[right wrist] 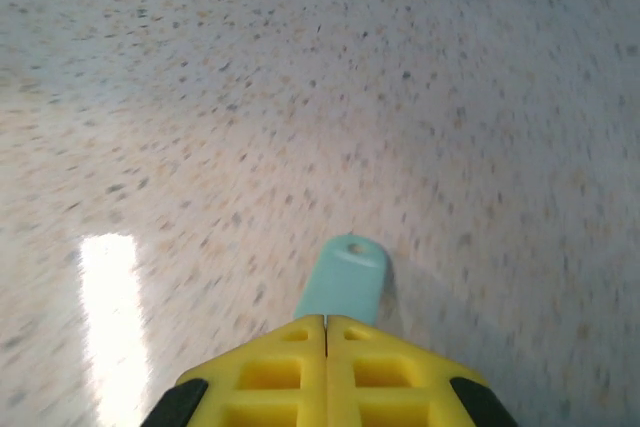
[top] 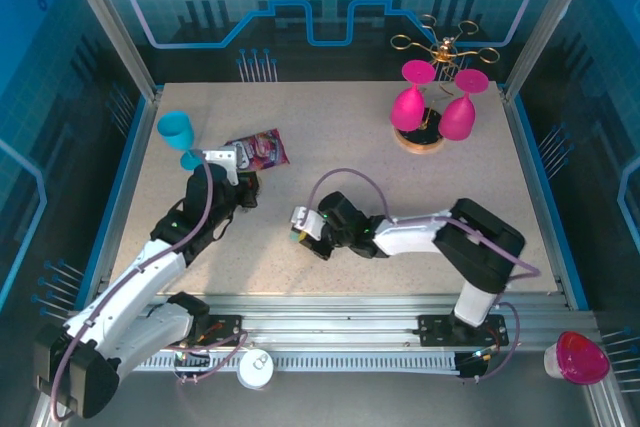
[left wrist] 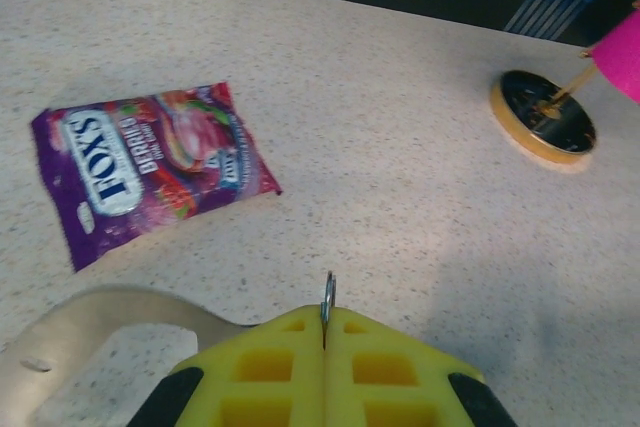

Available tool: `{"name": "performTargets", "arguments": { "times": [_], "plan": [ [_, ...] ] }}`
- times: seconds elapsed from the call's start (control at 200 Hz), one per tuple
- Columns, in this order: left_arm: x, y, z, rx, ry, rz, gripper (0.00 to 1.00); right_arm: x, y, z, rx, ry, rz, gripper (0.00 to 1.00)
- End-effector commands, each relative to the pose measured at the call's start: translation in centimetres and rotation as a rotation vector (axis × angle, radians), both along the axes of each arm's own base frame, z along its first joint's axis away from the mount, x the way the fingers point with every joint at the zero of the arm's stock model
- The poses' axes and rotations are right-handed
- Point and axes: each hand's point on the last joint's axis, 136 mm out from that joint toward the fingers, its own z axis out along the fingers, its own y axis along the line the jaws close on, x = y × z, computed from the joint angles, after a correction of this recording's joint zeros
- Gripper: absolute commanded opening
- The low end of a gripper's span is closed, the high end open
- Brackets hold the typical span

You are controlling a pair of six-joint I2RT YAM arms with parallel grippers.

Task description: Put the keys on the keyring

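Your left gripper (left wrist: 325,335) is closed tight on a thin silvery keyring (left wrist: 327,294), which stands edge-on and pokes up from the pinch. Your right gripper (right wrist: 326,332) is clamped shut on the key (right wrist: 345,275) by its pale teal head, hole end protruding. Both look light, stiff and slippery, so pinch their flat faces.

The table (top: 330,157) had a slightly glossy, speckled, stone-like top. Toward its far edge the snack packet (left wrist: 150,162) shone like glossy foil. The key tag (right wrist: 342,282) looked like smooth pale plastic, the thin ring (left wrist: 327,297) bright bare metal, the yellow pads (right wrist: 290,372) matt moulded plastic.
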Motion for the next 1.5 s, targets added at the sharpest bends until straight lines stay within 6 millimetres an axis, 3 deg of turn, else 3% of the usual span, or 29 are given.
{"name": "performTargets", "arguments": {
  "times": [0.0, 0.175, 0.36, 0.53, 0.791, 1.086, 1.496],
  "plan": [
    [0.1, -2.7, 0.7, 0.006, -0.058, -0.148, 0.0, -1.3, -4.1, -1.0, -0.034, 0.23, -0.216, 0.0],
    [0.0, -5.7, -0.3, 0.129, -0.066, -0.253, 0.0, -2.7, -9.0, -2.0, -0.139, 0.459, -0.485, 0.0],
    [0.1, -7.6, -0.7, 0.134, -0.068, -0.315, 0.0, -3.4, -11.1, -1.7, -0.182, 0.511, -0.592, 0.0],
    [0.3, -8.3, -1.5, 0.141, -0.042, -0.338, 0.0, -3.0, -13.2, -3.0, -0.228, 0.559, -0.707, 0.0],
    [0.4, -8.4, -2.0, 0.148, -0.03, -0.345, 0.0, -3.1, -13.2, -3.8, -0.216, 0.621, -0.712, 0.0],
    [0.3, -8.4, -2.2, 0.151, -0.027, -0.349, 0.0, -3.8, -13.7, -4.2, -0.235, 0.661, -0.706, 0.19],
    [0.2, -8.4, -2.1, 0.153, -0.034, -0.352, 0.0, -3.7, -13.6, -3.9, -0.239, 0.658, -0.697, 0.21]
  ]
}}
